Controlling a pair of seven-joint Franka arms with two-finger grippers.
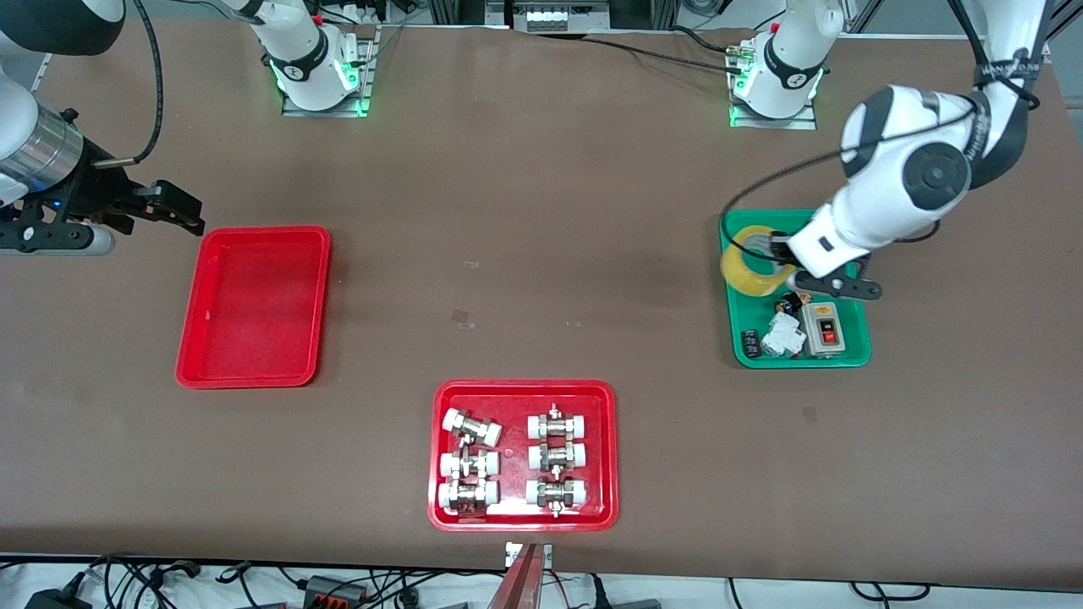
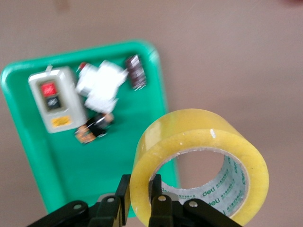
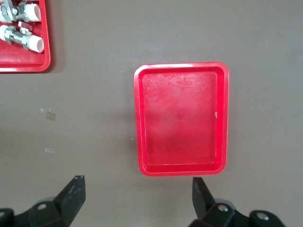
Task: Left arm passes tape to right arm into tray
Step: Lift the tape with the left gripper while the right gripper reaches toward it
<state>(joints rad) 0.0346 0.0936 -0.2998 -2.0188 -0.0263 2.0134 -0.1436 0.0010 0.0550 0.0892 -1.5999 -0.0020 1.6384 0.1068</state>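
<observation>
My left gripper (image 1: 768,254) is shut on the wall of the yellow tape roll (image 1: 749,269) and holds it up over the green tray (image 1: 856,342), at the edge nearest the table's middle. In the left wrist view one finger is inside the tape's core and one outside, with the gripper (image 2: 142,189) clamped on the tape (image 2: 199,137). My right gripper (image 1: 165,213) is open and empty over the bare table beside the plain red tray (image 1: 254,372). In the right wrist view the gripper (image 3: 137,182) hangs just off the tray's rim (image 3: 137,118).
The green tray (image 2: 33,156) holds a grey switch box (image 1: 822,328) and small white and black parts (image 1: 783,337). A red tray with white-capped metal fittings (image 1: 438,507) lies nearer the front camera at the table's middle; it also shows in the right wrist view (image 3: 28,66).
</observation>
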